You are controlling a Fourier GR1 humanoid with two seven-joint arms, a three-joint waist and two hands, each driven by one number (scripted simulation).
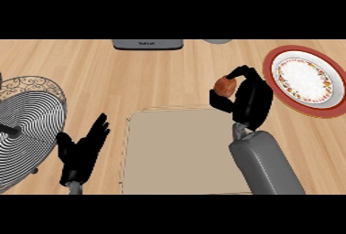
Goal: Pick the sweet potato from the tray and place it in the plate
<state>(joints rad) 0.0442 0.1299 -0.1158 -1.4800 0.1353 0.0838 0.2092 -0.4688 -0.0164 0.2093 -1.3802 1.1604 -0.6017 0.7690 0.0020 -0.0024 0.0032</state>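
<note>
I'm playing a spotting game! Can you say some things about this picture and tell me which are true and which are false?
1. The right hand holds the sweet potato. True.
2. The sweet potato lies on the plate. False: it is in the hand, left of the plate.
3. The left hand is open. True.
4. The plate is left of the tray. False: it is to the tray's right.

A kitchen: wooden counter [169, 77], decorated plate [304, 78], beige tray [182, 153]
</note>
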